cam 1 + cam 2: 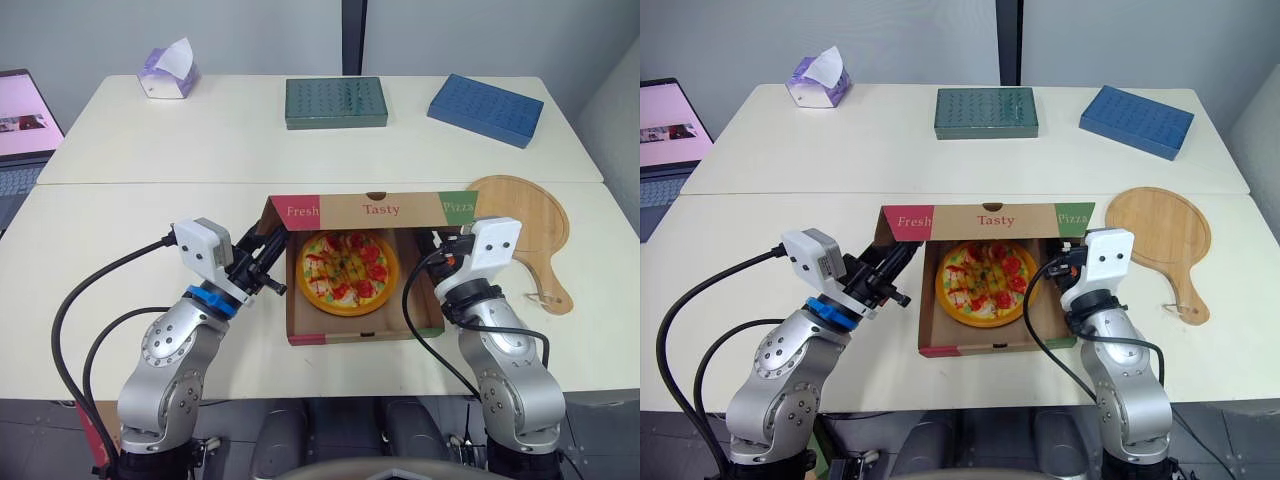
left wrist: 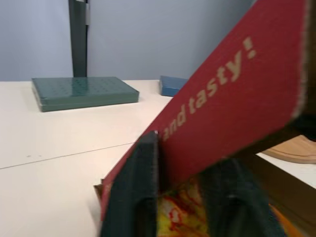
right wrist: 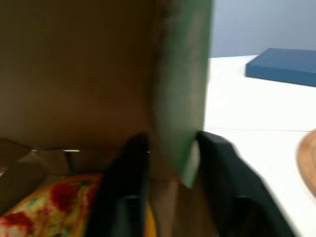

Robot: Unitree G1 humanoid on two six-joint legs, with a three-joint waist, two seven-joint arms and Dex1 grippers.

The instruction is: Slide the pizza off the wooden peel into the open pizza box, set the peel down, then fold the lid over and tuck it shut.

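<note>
Pizza box lid (image 1: 380,209) is where you've got both arms. Your left gripper (image 2: 185,150) loosely straddles the red side flap (image 2: 232,94), one black finger on each face of the cardboard. Your right gripper (image 3: 175,140) straddles the green side flap (image 3: 185,74) the same way. Between them the lid stands raised along the box's far edge, its "Fresh Tasty Pizza" strip facing you. Below it the pizza (image 1: 347,272) lies flat inside the pizza box (image 1: 365,333), which sits on the near table (image 1: 120,250) between your arms. You can see the wooden peel (image 1: 525,225) lying flat on the table just right of the box. Farther back sit a green case (image 1: 336,102), a blue case (image 1: 486,108) and a tissue box (image 1: 168,72).
</note>
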